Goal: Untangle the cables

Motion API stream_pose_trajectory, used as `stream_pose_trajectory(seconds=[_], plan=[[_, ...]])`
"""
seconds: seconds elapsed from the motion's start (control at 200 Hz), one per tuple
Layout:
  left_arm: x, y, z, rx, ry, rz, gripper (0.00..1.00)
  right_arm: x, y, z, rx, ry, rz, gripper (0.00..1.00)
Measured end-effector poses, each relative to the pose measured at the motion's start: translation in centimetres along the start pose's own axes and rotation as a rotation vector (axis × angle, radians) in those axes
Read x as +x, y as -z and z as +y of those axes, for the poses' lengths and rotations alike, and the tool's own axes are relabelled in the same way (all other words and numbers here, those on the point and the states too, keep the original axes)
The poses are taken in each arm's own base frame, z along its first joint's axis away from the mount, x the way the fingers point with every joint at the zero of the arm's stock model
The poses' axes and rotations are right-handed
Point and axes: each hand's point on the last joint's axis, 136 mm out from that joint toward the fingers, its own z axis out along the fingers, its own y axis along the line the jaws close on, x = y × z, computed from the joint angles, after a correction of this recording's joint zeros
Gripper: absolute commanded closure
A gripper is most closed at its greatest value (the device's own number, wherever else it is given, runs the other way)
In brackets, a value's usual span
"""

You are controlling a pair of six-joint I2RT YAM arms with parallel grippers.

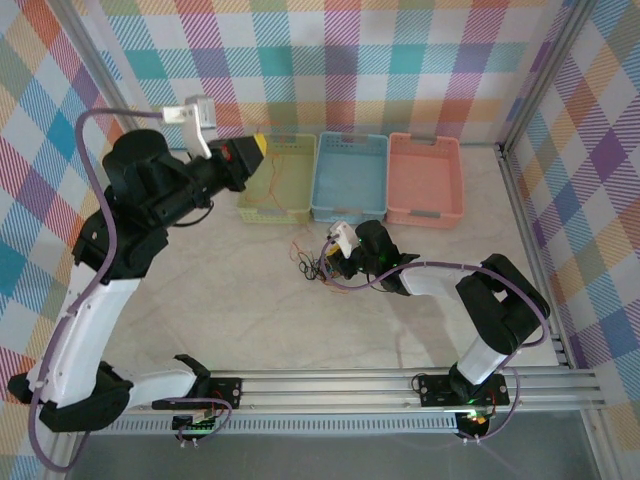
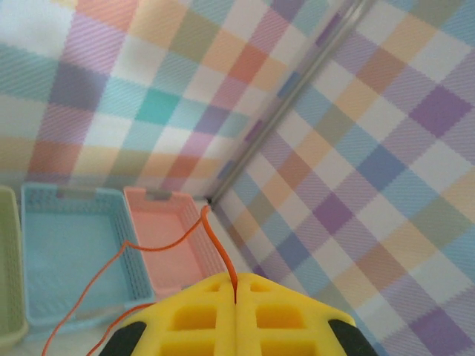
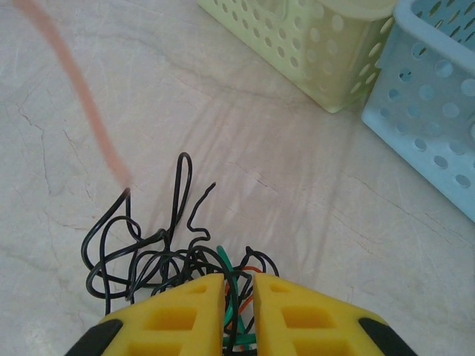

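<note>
Light, springy cables (image 3: 159, 261): left pincer (image 2: 234, 300) clamps the orange strand (image 2: 217, 245); right pincer (image 3: 239, 297) grips the rest at their three o'clock edge.

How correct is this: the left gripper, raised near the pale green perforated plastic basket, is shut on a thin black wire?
One detail is wrong: the thin wire is orange, not black. The left wrist view shows the left gripper shut on it. The rest stands: it is raised near the pale green perforated plastic basket.

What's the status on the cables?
Left gripper raised, shut on orange cable. Right gripper low, shut on cable bunch. Baskets behind, nothing blocking.
</note>
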Motion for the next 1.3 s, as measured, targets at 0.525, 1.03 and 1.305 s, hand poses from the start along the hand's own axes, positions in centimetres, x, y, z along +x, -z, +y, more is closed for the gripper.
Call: stream_pose_trajectory(seconds=[0.525,1.03,1.305], plan=[[-9.2,-7.0,7.1,-0.191,-0.048,-0.177,1.0,0.0,0.0,-0.1,0.003,0.0,0.001,0.8],[-8.4,-16.6,15.8,-0.232,0.025,-0.112,1.0,0.3,0.0,0.0,0.001,-0.002,0.01,0.8],[1.5,-22.8,25.3,-0.315,0.133,0.137,0.63,0.4,0.0,0.0,-0.001,-0.003,0.016,0.8]])
